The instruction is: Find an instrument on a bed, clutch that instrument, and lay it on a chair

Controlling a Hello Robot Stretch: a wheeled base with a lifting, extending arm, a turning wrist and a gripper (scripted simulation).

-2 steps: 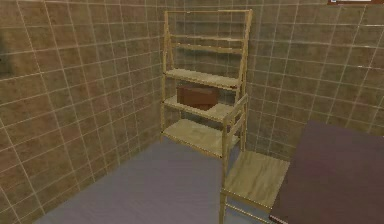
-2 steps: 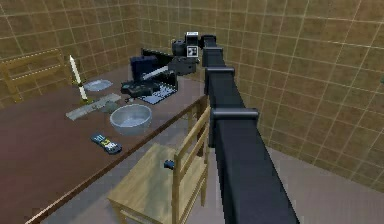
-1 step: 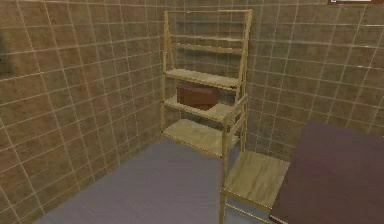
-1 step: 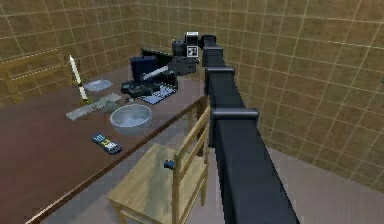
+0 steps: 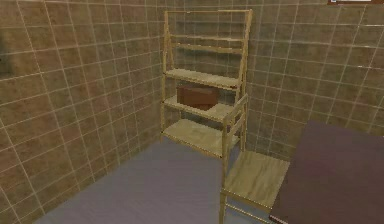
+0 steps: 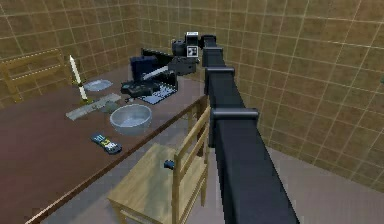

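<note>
Right up close is the dark arm, reaching out just beside a wooden chair that's pulled up to the tabletop's near edge. A small dark bit sits on the chair's seat. The fingers are out at the far corner by a laptop. Stuff lies right behind them, so honestly can't tell if they're grasping anything. A glass bowl sits mid-tabletop, a remote is toward the near edge, and a candle is near the far edge. Looking forward, a wooden shelf unit stands against the tiled wall with a brown box on it.
</note>
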